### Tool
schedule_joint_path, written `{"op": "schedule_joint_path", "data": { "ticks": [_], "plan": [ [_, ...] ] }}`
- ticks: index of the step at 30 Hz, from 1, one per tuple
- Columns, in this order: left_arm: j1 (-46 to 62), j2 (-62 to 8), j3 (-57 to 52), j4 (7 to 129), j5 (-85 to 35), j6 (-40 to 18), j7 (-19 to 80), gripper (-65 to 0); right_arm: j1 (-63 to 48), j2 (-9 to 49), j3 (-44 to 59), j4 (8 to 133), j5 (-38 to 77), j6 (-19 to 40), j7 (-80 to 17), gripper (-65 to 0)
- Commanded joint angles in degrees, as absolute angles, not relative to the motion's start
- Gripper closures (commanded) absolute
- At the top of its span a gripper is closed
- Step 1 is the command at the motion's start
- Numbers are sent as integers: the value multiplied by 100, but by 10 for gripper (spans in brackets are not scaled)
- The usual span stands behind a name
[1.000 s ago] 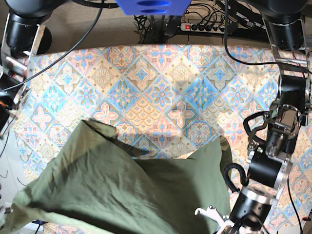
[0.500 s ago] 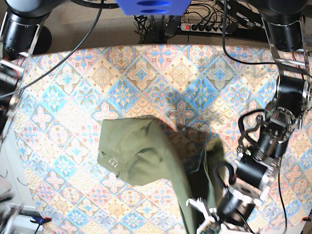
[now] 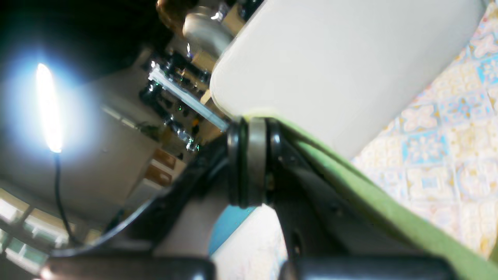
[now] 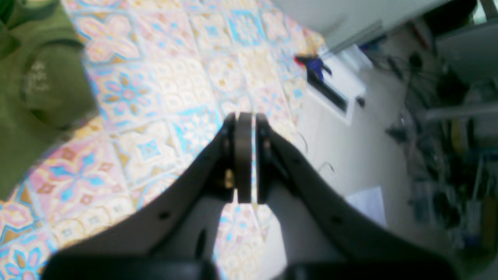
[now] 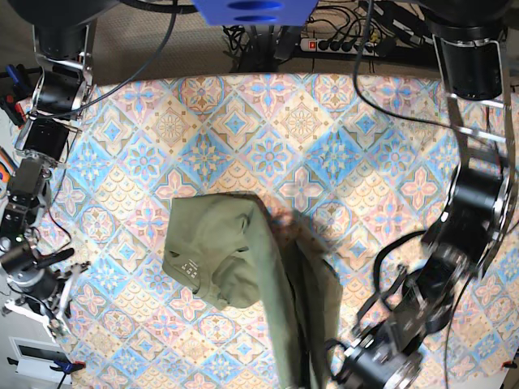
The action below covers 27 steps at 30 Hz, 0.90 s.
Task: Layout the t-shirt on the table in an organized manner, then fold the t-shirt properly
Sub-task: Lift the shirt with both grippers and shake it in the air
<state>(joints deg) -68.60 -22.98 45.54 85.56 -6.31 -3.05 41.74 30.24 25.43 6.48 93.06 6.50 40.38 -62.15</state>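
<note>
Here the t-shirt (image 5: 251, 284) lies bunched on the near middle of the table (image 5: 243, 130), one end trailing toward the front edge. A small pale printed label (image 5: 189, 268) shows inside its neck, too blurred to read. The left gripper (image 3: 253, 163), high above the front edge on a bent arm, is clamped on a fold of the t-shirt. The right gripper (image 4: 246, 155) hangs past the table's side edge, jaws together, holding nothing.
</note>
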Motion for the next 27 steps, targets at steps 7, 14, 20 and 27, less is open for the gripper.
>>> {"op": "schedule_joint_path", "data": {
  "ticks": [7,14,20,27],
  "plan": [
    [-7500,-936,5429,5974,-374,-233,3152,0,2905,2659,1332,9437,699,4000,-6105,-8],
    [-7500,-356,3996,5710,233,22,2818,0,2756,2677,1763,9402,708,4000,-6105,-7],
    [-7500,-892,3319,7723,136,-251,4075,0,2721,2677,1763,9411,708,4000,-6105,-7],
    [-6932,-3442,3503,12022,-1297,-725,6273,0,2149,2677,1763,9446,708,4000,-6123,-9]
  ]
}}
